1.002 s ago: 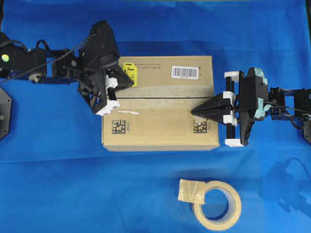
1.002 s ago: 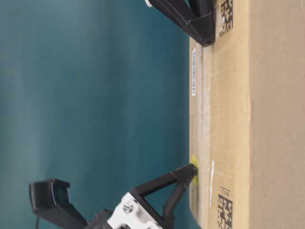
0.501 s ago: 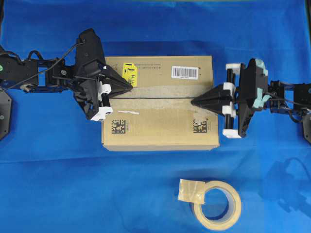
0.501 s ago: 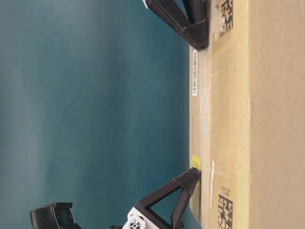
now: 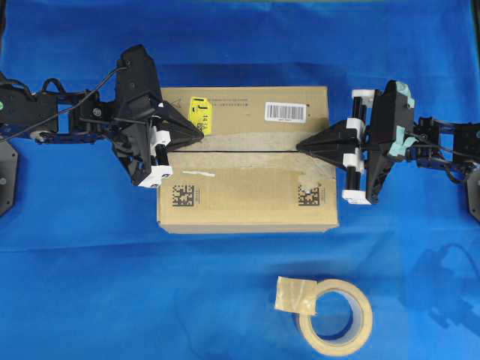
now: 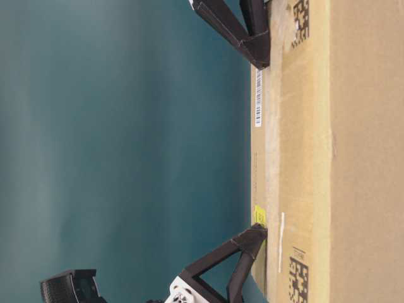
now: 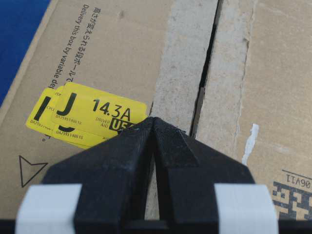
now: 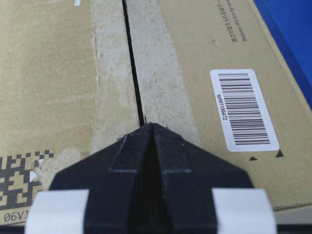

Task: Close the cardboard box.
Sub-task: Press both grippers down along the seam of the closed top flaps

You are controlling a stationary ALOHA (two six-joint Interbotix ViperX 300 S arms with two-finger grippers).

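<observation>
So the cardboard box (image 5: 244,157) sits mid-table with flaps down, left gripper (image 5: 199,135) and right gripper (image 5: 300,146) both pinched together empty at opposite ends of its seam, and I reckon lifting off lets the flaps spring back up.

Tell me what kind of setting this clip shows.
Probably a lab tabletop rig for packing practice: a blue cloth covers the table, with one cardboard box and a tape roll.
</observation>
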